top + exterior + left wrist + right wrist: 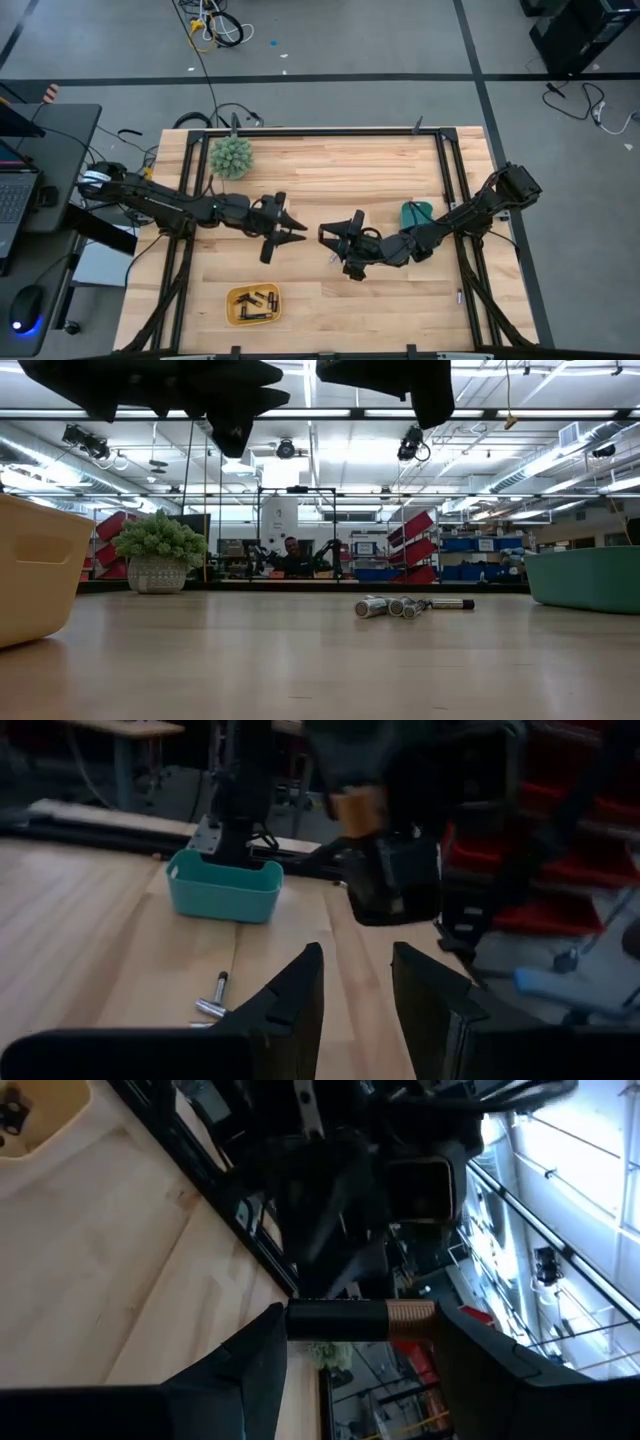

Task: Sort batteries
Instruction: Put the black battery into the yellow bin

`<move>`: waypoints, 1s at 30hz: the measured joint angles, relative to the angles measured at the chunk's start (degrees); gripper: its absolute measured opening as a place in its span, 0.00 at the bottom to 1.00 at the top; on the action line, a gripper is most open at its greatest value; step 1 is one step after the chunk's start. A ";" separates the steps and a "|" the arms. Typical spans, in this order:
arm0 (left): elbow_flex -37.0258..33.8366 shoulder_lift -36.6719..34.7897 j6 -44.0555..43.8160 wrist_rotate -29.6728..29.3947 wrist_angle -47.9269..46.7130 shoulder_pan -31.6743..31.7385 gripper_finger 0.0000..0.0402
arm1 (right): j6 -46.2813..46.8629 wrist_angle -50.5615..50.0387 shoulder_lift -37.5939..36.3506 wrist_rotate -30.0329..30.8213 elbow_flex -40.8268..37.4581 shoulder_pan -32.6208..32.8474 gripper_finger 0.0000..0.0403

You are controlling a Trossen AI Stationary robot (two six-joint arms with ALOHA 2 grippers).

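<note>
Over the table's middle my right gripper (328, 240) is shut on one battery (345, 1320), black with a copper-coloured end. My left gripper (298, 228) hovers just left of it, facing it, open, nothing between its fingers (300, 995). A few loose silvery and dark batteries (400, 605) lie on their sides on the wood below the grippers, and also show as batteries (213, 1003) in the left wrist view. A yellow tray (232, 305) near the front edge holds several dark batteries. A teal tray (418, 212) stands at the right. My right gripper pinches the battery endwise. Its black end (300, 1320) is against one finger and its copper end (415, 1318) against the other, so it spans the gap. The fingers reach in level from the table's right side. The battery is clear of the table.
A potted green plant (231, 157) sits at the table's far left. Black frame rails (450, 180) run along the table's left, right and far sides. Bare wood lies between the two trays and in front of the grippers.
</note>
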 joint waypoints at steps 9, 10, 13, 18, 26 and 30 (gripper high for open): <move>0.00 0.02 -6.27 -2.49 6.73 0.45 0.29 | -2.72 1.36 0.02 -0.79 0.00 -0.18 0.52; 0.00 0.02 -6.32 -3.00 7.79 0.48 0.29 | -3.06 1.94 0.02 -0.95 0.00 -0.21 0.52; 0.00 0.02 -6.32 -1.84 10.11 0.48 0.29 | -4.48 2.60 0.02 -1.11 0.00 -0.21 0.52; 0.00 0.08 -6.36 -1.34 10.49 0.45 0.29 | -7.31 4.30 0.02 -1.11 0.02 -0.27 0.52; 0.04 5.39 -8.01 -0.25 16.77 0.42 0.33 | -9.62 5.09 0.03 -1.22 0.02 -0.79 0.52; 0.04 6.62 -9.08 -0.35 18.37 0.44 0.40 | -9.62 5.09 0.03 -1.19 0.02 -0.86 0.52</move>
